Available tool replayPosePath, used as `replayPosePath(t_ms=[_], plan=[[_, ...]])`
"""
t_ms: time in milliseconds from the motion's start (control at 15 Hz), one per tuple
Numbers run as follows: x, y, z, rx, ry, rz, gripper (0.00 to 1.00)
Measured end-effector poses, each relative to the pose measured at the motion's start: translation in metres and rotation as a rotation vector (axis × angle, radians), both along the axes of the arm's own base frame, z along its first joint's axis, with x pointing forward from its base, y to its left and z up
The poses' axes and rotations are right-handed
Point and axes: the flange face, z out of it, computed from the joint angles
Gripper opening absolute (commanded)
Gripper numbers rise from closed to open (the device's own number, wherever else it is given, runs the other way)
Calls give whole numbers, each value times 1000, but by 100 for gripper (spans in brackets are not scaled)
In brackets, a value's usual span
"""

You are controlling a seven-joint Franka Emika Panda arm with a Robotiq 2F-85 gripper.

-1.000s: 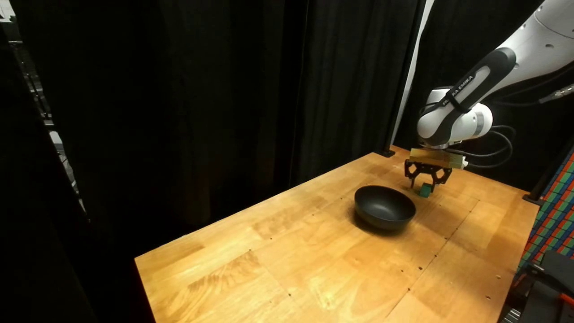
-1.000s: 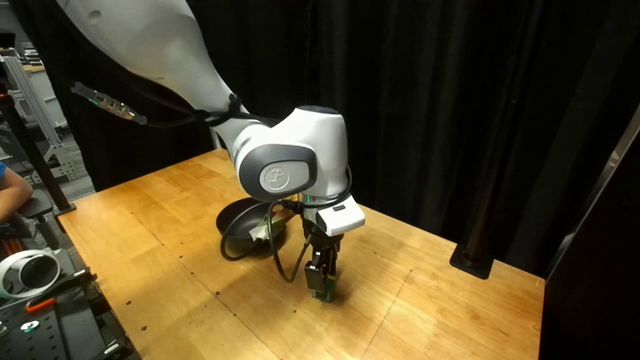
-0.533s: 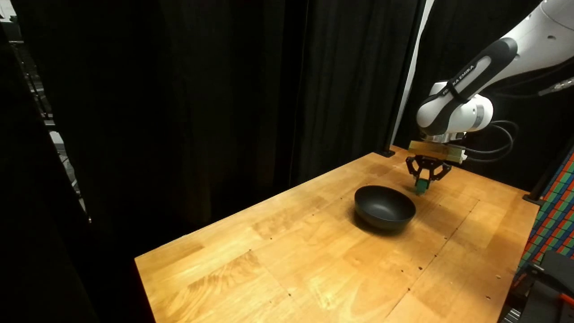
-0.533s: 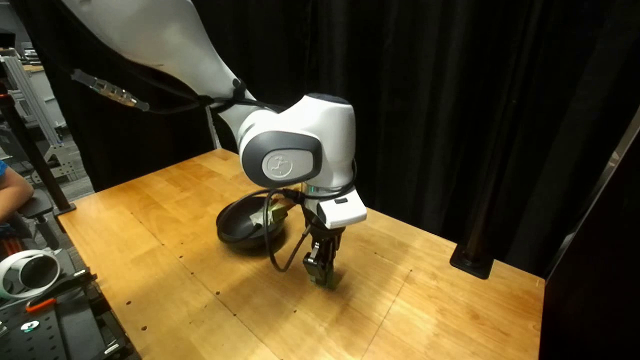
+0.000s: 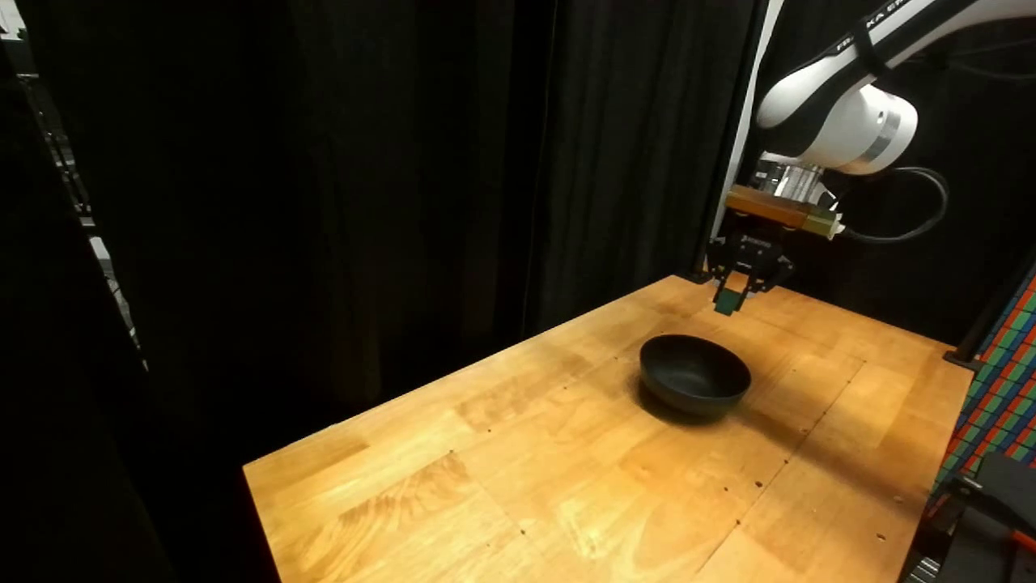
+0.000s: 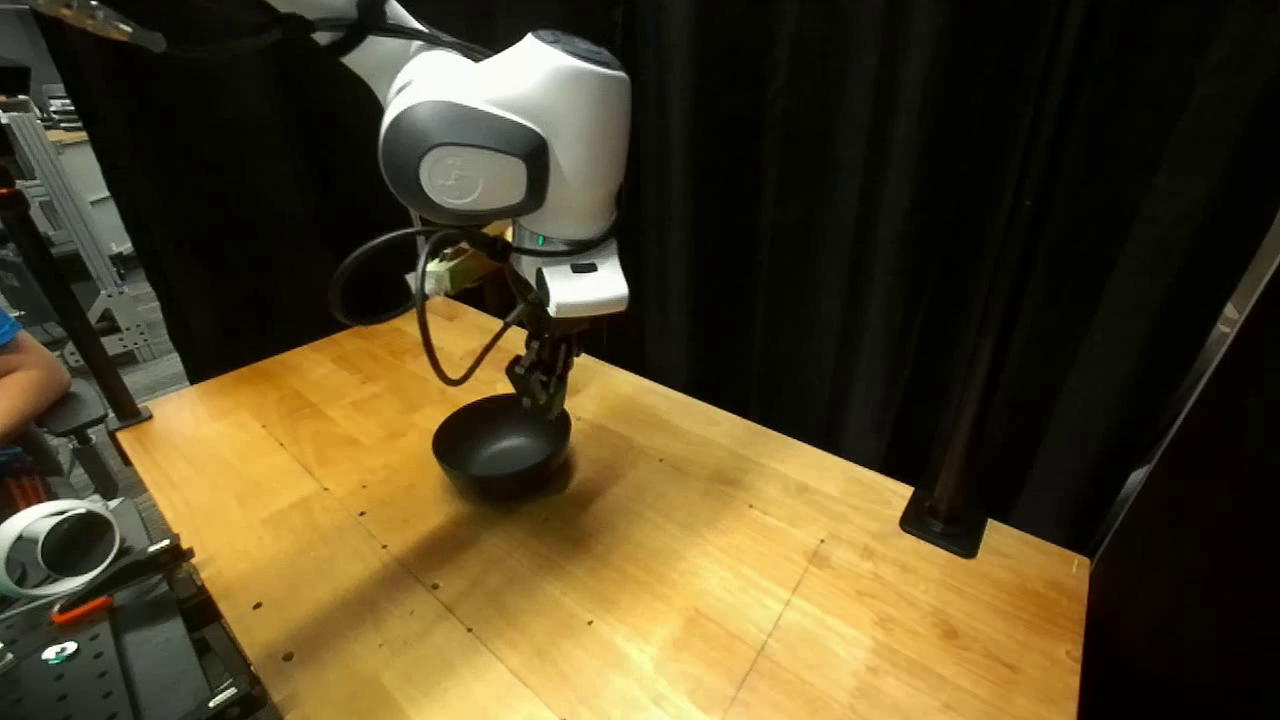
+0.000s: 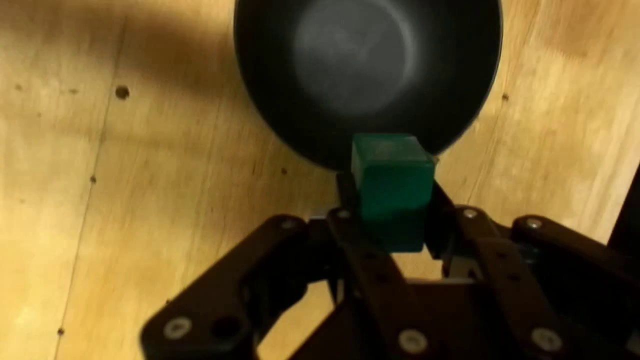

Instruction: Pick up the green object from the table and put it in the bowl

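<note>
Nearest to us in the wrist view comes the gripper (image 7: 392, 220), its two dark fingers (image 7: 350, 220) drawn in against opposite sides of the green block (image 7: 395, 190), parted by just the block's width, so it has hold of it. We see a small lighter face and a larger, deeper green one on the block, which juts past the fingertips and is held up off the table (image 7: 170, 240). Beyond it lies the matte black bowl (image 7: 270, 60); in the wrist view the block's end overlaps the rim, but we cannot tell whether it hangs over the bowl or only beside it. The bowl sits upright on the light-brown wood, where we notice seams, small dark holes and soft shadows. In both exterior views we find the white arm (image 6: 590, 130) above, the gripper pointing down near the bowl. Further out, in an exterior view, we make out a black post (image 6: 938, 525) at the table's edge, a dark perforated shelf (image 6: 95, 650) with an orange item (image 6: 82, 610) on it, and part of a person's bare arm (image 6: 35, 390). Past the tabletop we catch a patterned surface (image 5: 1004, 380) in red, green and blue, and in both exterior views black curtains (image 5: 364, 202) hang behind the table.
</note>
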Motion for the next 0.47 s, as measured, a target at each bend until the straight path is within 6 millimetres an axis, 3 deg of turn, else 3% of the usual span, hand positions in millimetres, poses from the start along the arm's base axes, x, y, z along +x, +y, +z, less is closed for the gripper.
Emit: replayPosePath(t_ms=[133, 267, 467], plan=[[-8, 32, -7, 65, 26, 25, 62], [-15, 53, -16, 92, 47, 39, 79], [-21, 61, -8, 160, 56, 50, 99]])
